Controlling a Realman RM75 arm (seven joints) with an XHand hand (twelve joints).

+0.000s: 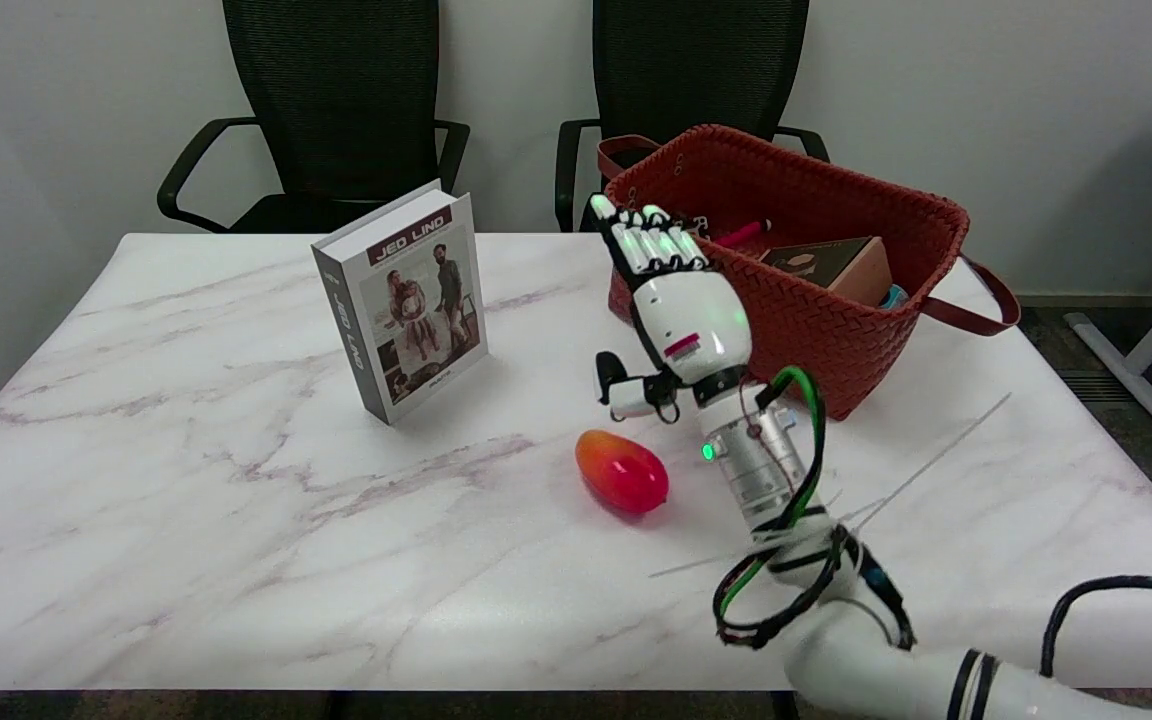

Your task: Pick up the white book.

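white book [406,300] upright on marble table [186,520] (two black chairs [336,110] behind).

the table [236,520] is white marble with faint grey-purple veins. the white book [406,300] has a white cover and grey spine, a dark maroon band with white letters across the top of the cover, and a photo of two people below it. the mango [622,471] runs from orange at one end to red at the other. the basket [816,290] is brick red with a woven pattern. the right hand [671,300] is white with black parts, a small magenta mark on its back and a green glow; green and black cables [786,520] loop by its silver wrist. the two chairs [331,110] behind are black.
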